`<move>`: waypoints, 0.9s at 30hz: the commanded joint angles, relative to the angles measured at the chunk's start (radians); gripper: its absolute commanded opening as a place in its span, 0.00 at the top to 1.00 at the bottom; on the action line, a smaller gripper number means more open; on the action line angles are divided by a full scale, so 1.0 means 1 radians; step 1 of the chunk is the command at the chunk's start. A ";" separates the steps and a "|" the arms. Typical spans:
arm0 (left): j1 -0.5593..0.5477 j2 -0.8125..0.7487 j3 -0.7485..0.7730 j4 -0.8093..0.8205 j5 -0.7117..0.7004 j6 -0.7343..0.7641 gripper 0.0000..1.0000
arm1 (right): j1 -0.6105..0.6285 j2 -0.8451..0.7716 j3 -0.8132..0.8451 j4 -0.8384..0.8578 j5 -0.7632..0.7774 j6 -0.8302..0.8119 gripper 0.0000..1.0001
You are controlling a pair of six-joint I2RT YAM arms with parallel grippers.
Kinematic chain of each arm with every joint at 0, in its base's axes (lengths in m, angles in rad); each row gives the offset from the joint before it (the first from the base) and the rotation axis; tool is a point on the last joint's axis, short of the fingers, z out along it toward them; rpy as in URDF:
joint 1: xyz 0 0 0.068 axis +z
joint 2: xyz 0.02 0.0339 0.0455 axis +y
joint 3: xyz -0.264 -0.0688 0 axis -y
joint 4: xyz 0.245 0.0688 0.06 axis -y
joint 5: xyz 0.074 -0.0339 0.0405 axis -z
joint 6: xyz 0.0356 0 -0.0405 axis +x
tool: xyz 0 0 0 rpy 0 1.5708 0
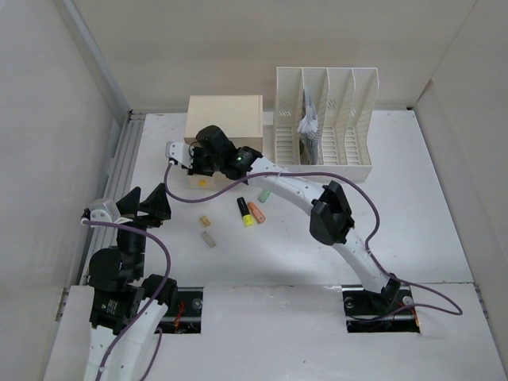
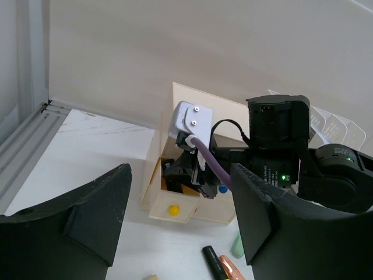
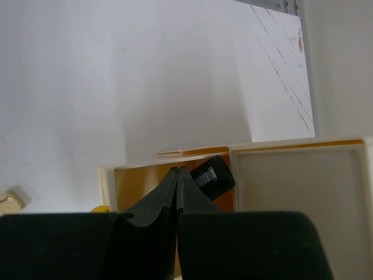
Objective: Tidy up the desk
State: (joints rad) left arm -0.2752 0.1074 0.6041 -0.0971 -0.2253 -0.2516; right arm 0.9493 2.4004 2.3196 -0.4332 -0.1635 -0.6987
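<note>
On the far left side runs a metal rail (image 1: pixel 119 171), right at the edge of the desk (image 1: pixel 421 230). The desk is the big white top under everything, with pale walls all round it. It is hard, flat and smooth. It looks much too big and heavy to lift, so I think tidying means moving the little things that lie on it.

Next comes the left hand (image 1: pixel 144 203). It hangs above the desk with its two fingers wide apart, and it has nothing in it.

A bit further right is a cream drawer box (image 1: pixel 225 115) with a drawer (image 1: pixel 198 184) pulled out. The right hand (image 3: pixel 177 174) is over that drawer. Its fingers are pressed tight together with nothing between them. A black thing (image 3: pixel 213 175) with a sticker lies in the drawer, just beside the fingertips.

On the desk in front of the box is a small tan bit (image 1: pixel 204 221) and another (image 1: pixel 209 239). Then comes a black and yellow pen (image 1: pixel 244 211) just beside an orange pen (image 1: pixel 255 212), with a green one (image 1: pixel 266 193) near them. These look light and hard. The pens are round and slippery, so they could roll. A grab across the middle looks best.

On the right stands a white file rack (image 1: pixel 325 119) with papers (image 1: pixel 308 123) in one slot.
</note>
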 commanded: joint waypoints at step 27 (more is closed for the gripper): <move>-0.005 -0.012 0.014 0.039 -0.005 0.009 0.35 | 0.009 -0.052 -0.014 0.028 0.084 0.016 0.97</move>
State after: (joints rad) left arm -0.2752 0.1074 0.6041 -0.0971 -0.2253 -0.2516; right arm 0.9508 2.4001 2.3062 -0.4335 -0.1307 -0.6987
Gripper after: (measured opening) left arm 0.651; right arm 0.037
